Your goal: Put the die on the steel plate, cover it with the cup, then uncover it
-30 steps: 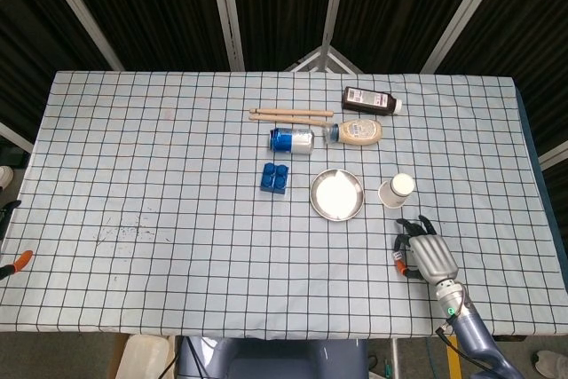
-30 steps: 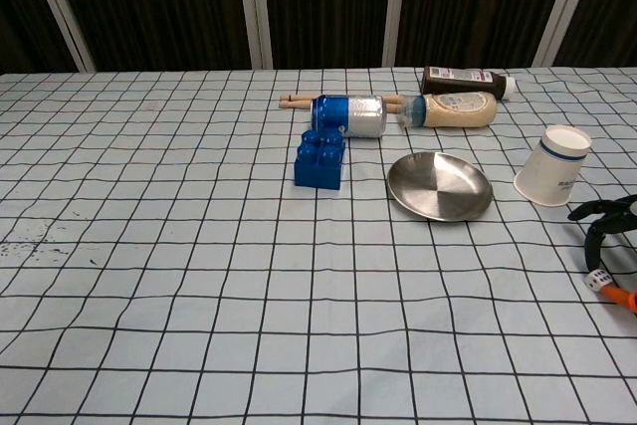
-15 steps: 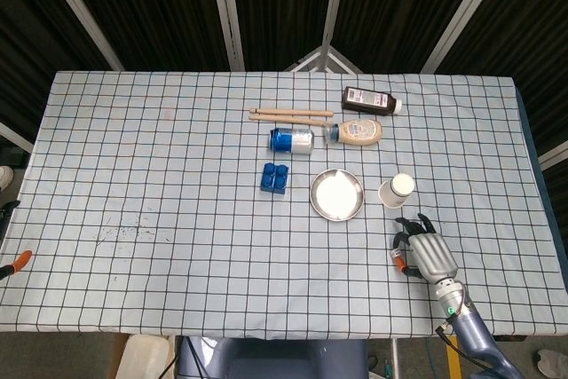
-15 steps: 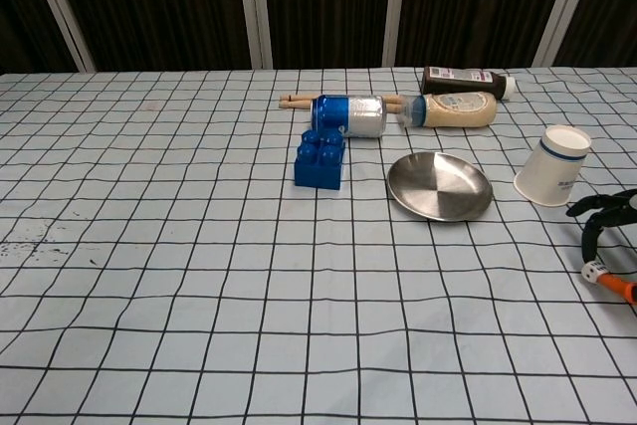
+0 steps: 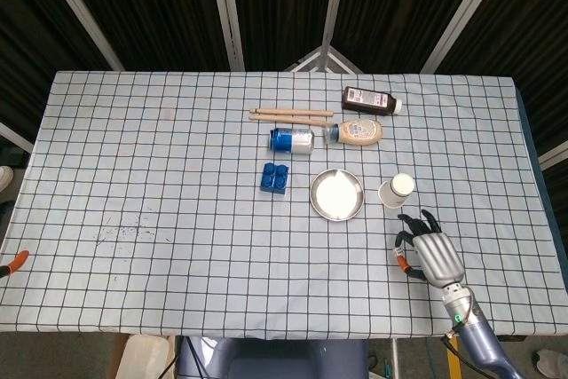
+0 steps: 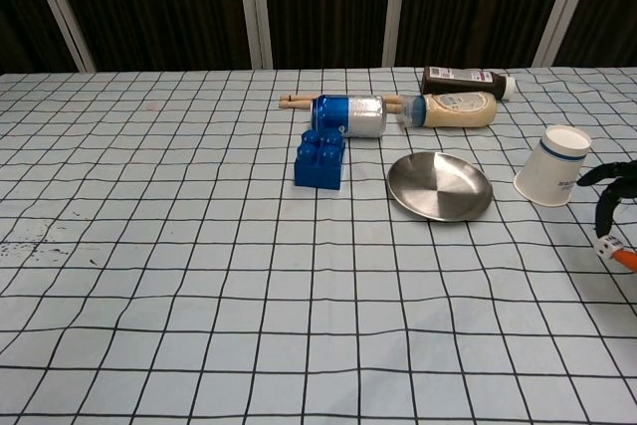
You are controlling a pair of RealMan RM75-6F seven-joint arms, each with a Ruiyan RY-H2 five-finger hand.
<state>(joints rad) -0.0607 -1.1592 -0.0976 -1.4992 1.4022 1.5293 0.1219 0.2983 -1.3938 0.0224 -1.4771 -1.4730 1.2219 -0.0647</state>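
The steel plate (image 5: 336, 193) (image 6: 439, 186) lies bare near the table's middle. Just right of it stands a white paper cup (image 5: 396, 189) (image 6: 552, 166) with a blue band. My right hand (image 5: 430, 250) (image 6: 609, 208) hovers in front of the cup, near the table's right front. It pinches a small white die (image 6: 603, 244) between dark fingers and an orange-tipped thumb. The die hangs a little above the cloth. At the head view's left edge only an orange tip (image 5: 14, 260) shows, and it belongs to my left hand.
A blue toy brick (image 5: 274, 177) sits left of the plate. Behind it lie a blue can (image 5: 292, 139), a mayonnaise bottle (image 5: 357, 131), a dark sauce bottle (image 5: 371, 99) and wooden chopsticks (image 5: 290, 114). The checked cloth (image 5: 142, 175) covers the table.
My right hand has risen and shifted slightly right and toward the cup, carrying the die up off the cloth. Plate, cup and the other objects have not moved.
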